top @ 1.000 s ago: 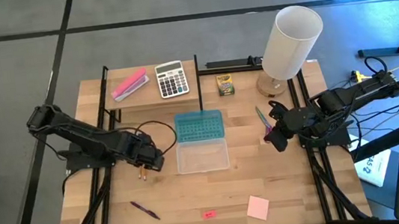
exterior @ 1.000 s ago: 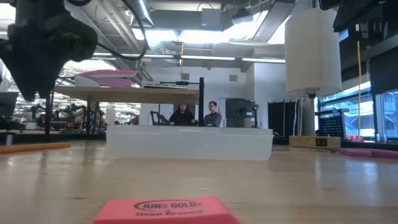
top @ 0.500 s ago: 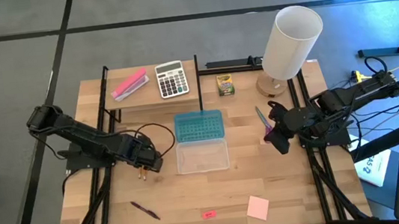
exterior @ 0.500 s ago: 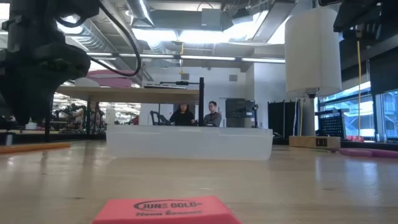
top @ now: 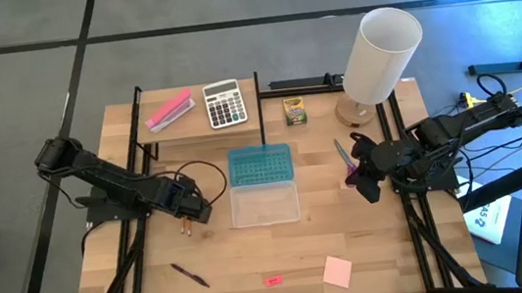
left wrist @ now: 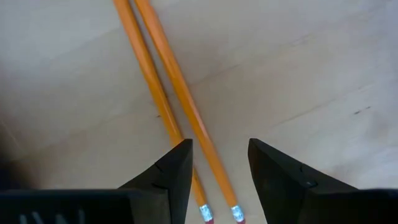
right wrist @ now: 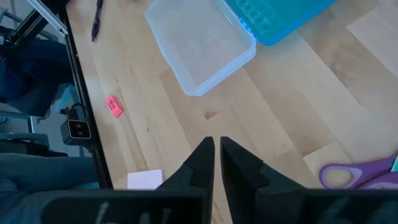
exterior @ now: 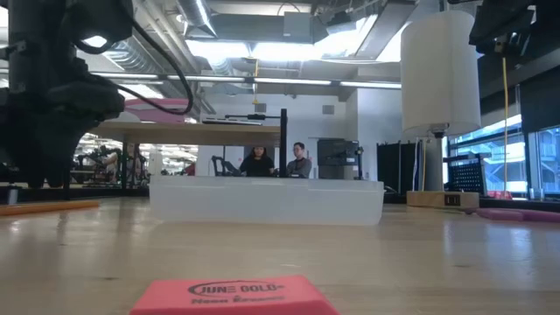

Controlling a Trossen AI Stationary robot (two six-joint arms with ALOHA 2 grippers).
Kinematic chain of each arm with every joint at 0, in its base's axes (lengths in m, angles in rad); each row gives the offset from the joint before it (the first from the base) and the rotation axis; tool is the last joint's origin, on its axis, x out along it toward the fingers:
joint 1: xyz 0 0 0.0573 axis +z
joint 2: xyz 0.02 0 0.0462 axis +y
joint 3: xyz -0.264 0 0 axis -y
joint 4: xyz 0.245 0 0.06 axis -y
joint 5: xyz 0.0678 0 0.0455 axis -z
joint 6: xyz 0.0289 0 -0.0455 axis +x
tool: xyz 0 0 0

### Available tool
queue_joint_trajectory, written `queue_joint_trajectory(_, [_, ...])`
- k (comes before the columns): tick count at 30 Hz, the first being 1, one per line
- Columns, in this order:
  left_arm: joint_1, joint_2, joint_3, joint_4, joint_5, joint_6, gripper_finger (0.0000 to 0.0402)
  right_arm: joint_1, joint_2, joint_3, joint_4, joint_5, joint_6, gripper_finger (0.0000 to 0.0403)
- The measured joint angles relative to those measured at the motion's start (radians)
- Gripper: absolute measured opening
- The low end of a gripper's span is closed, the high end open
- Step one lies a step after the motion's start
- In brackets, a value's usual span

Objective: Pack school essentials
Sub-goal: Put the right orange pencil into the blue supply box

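Landmark: clear plastic storage box (top: pixel 265 204) at table centre, empty, its blue lid (top: pixel 260 165) hinged open on the far side.

Left gripper (top: pixel 190 218) sits low over the wooden table (top: pixel 234 258), just left of the box, fingers (left wrist: pixel 172 169) apart, straddling the eraser ends of the two orange wooden pencils (left wrist: pixel 163 99). One pencil runs between the fingers, the other passes under the left finger; nothing clamped yet. In the high view the pencils (top: pixel 187 228) peek out just beside the gripper.

Right gripper (top: pixel 359 183) is to the right of the box, fingers pressed together, holding nothing. Purple-handled scissors (top: pixel 344 160) lie on the table just beside it, on the box side.

Yellow-green crayon box (top: pixel 294 111) is beyond the box, far right of its lid. Dark purple pen (top: pixel 189 274) lies near-left of the box, toward the front edge. Small pink eraser (top: pixel 273 280) is straight in front of the box near the front edge; pale pink sticky-note pad (top: pixel 337 271) is front-right of the box.

White-grey calculator (top: pixel 225 103) and long pink stapler (top: pixel 169 111) rest on a raised wooden shelf (top: pixel 194 124) behind-left of the box. White cylindrical lamp (top: pixel 381 54) stands behind-right. Two people (exterior: pixel 277 161) sit far back in the room in the low view.
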Motion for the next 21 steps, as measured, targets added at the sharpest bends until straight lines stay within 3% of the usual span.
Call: queue_joint_trajectory(21, [0.000,0.001,0.000,0.005,-0.041,-0.007,0.0149,0.000,0.000,0.000,0.000,0.001,0.005,0.0030])
